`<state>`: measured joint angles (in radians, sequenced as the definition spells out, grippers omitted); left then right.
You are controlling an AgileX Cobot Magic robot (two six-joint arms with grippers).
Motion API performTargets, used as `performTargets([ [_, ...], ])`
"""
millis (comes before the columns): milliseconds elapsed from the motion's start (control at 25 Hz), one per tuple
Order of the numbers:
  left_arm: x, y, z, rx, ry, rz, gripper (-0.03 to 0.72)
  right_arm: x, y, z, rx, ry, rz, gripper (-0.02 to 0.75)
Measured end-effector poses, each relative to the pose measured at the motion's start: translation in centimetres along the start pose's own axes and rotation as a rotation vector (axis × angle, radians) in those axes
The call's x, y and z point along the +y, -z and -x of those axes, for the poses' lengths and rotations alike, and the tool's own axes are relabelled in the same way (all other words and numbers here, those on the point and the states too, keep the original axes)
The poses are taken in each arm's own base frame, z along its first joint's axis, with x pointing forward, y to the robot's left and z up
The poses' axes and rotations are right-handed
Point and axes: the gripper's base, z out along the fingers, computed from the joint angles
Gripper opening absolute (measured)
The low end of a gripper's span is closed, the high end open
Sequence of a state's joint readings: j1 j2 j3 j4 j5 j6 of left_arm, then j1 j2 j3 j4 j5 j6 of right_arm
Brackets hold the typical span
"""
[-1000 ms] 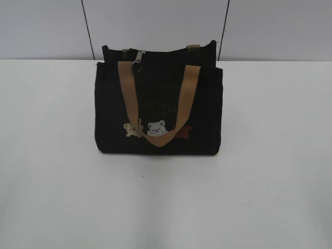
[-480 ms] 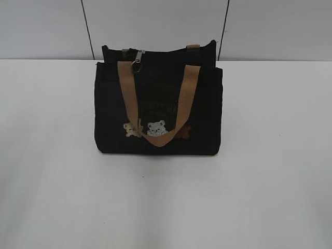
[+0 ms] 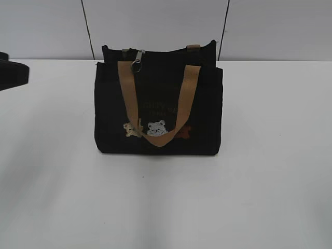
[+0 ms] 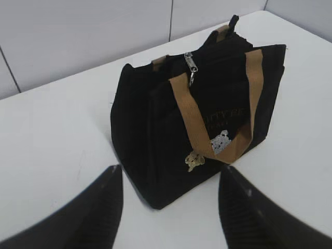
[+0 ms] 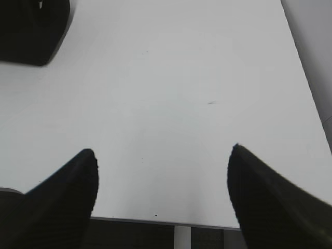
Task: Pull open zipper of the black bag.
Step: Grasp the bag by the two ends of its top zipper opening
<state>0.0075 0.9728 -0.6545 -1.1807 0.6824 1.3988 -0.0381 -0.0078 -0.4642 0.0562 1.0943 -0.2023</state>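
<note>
- Your left gripper point(image 4: 168, 207) hangs with jaws part open, holding nothing, short of the black bag's point(image 4: 155, 129) near corner.
- Right gripper point(image 5: 162, 199) gapes wider, empty, well off the bag.
- The zipper point(image 4: 191, 67) dangles at the bag's top edge, zip line apparently closed.
- Approach step, by my reading; next, bring fingertips onto that small ring tab.

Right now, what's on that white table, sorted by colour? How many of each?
Black: 1, the black bag
Tan: 3, a bear patch, the front handle and the rear handle, only its tab showing
Silver-grey: 1, the zipper
White: 1, a bear patch
Red-brown: 1, a bear patch
Total: 7
</note>
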Motion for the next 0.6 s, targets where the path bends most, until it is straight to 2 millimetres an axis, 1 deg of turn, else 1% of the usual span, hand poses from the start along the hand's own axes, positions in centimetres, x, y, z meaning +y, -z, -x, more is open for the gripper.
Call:
performTargets([
  [120,1.3,-2.6,-1.0,0.03,-0.017,-0.047,0.44,0.0,0.0,0.0,0.0,0.0,0.0,0.587],
  [200,2.1,-4.7,-2.3,0.079,-0.028,-0.106,0.441,0.0,0.0,0.0,0.0,0.0,0.0,0.587],
  [280,2.7,-6.3,-3.5,0.112,-0.028,-0.148,0.454,0.0,0.0,0.0,0.0,0.0,0.0,0.587],
  [440,3.8,-8.8,-5.2,0.112,-0.019,-0.187,0.523,0.0,0.0,0.0,0.0,0.0,0.0,0.587],
  [600,4.3,-10.6,-6.4,0.068,-0.039,-0.222,0.545,0.0,0.0,0.0,0.0,0.0,0.0,0.587],
])
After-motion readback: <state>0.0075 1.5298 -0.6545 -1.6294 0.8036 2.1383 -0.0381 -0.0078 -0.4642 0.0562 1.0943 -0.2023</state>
